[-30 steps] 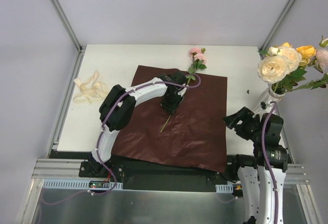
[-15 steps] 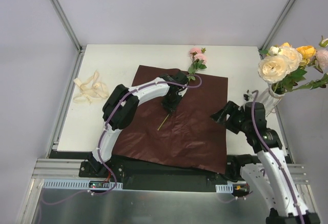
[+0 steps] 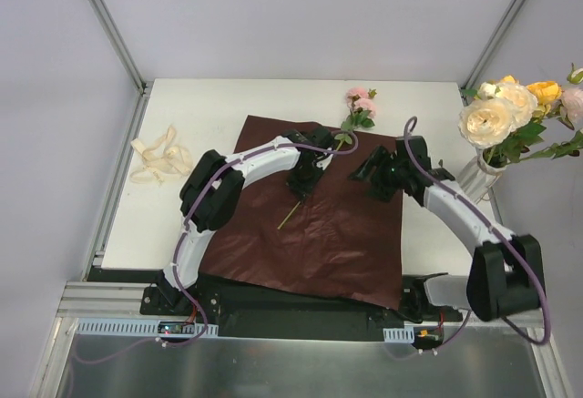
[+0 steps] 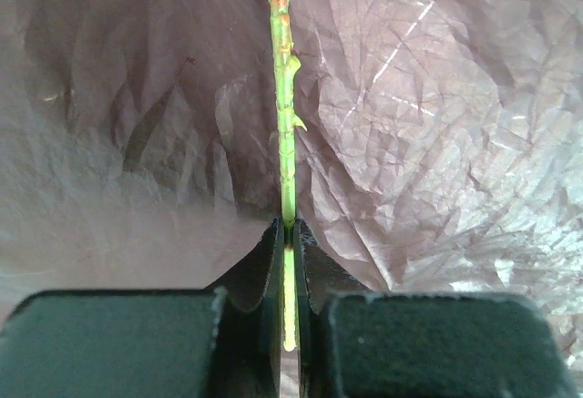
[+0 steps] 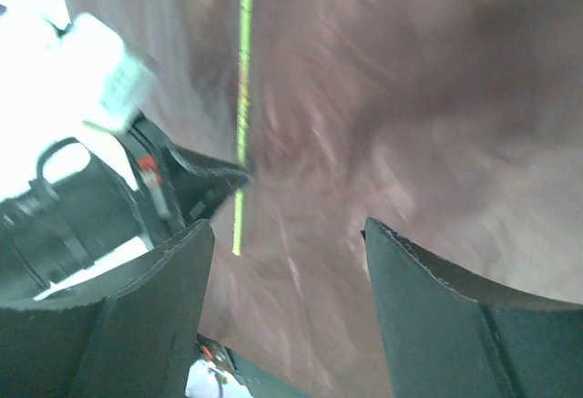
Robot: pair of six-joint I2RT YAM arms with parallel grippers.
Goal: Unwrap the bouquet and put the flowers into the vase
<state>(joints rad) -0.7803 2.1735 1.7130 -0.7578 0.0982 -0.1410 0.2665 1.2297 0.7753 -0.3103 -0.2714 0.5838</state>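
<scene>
Maroon crinkly paper (image 3: 328, 234) lay flat; above its far half the left gripper (image 4: 288, 230) pinched the pink rose's green stem (image 4: 285, 125), clamped tight. Blurred, the right gripper (image 5: 287, 234) gaped empty nearby. Right of the paper, cream and yellow blooms (image 3: 496, 116) hid most of the white ribbed vase (image 3: 480, 172).

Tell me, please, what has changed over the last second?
The left hand closed on the flower stem, shifting it slightly. The right hand, open, swung from beside the vase leftward over the maroon paper. Ribbon, vase and paper stayed put.
</scene>
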